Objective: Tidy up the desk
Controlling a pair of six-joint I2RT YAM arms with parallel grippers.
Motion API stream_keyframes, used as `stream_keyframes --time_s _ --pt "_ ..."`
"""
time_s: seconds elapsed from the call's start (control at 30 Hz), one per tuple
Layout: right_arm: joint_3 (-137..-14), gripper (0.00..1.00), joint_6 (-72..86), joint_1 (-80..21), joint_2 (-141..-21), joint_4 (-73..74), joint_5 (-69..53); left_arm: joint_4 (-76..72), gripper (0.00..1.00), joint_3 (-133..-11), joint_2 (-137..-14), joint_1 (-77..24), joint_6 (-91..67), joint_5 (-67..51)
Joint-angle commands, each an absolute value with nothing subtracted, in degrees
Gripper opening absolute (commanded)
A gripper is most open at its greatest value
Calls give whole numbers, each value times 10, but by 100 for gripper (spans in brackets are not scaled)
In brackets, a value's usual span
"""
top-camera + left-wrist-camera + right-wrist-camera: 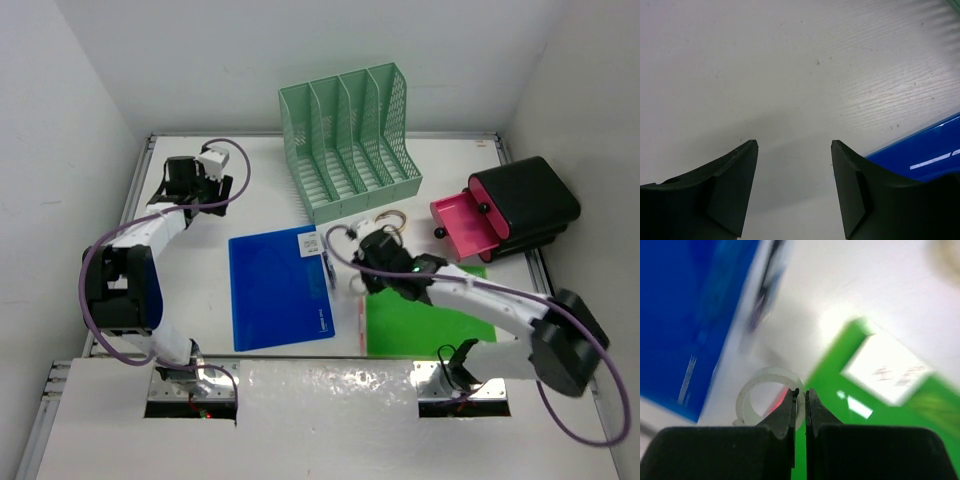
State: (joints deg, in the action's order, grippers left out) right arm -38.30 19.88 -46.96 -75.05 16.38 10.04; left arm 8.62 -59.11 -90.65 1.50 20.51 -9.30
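Observation:
On the white desk (210,290) lie a blue folder (280,288) and a green folder (420,322). Between them my right gripper (362,278) is shut on the wall of a translucent white ring (752,390), one finger inside the ring and one outside. The right wrist view shows the closed gripper (801,392) at the green folder's (840,390) left edge, with the blue folder (685,315) blurred at left. My left gripper (185,182) hovers at the far left, open over bare desk (790,65) with nothing between its fingers (735,170).
A mint-green slotted file rack (350,140) stands at the back. A black box with an open pink drawer (465,225) sits at the right edge. Loose rings (392,220) lie in front of the rack. A blue folder corner (930,155) shows in the left wrist view.

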Motion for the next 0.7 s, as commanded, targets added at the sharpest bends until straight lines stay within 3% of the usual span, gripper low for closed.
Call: stream_keyframes --time_s 0.0,0.27,0.67 --pt "-459 0 159 -399 -667 237 230 69 58 -596 -907 12 206 -106" --pt "-508 0 72 -187 -646 285 348 69 58 -595 -904 13 205 -111" --pt "-570 0 11 -73 -765 248 337 69 58 -593 -903 12 203 -113"
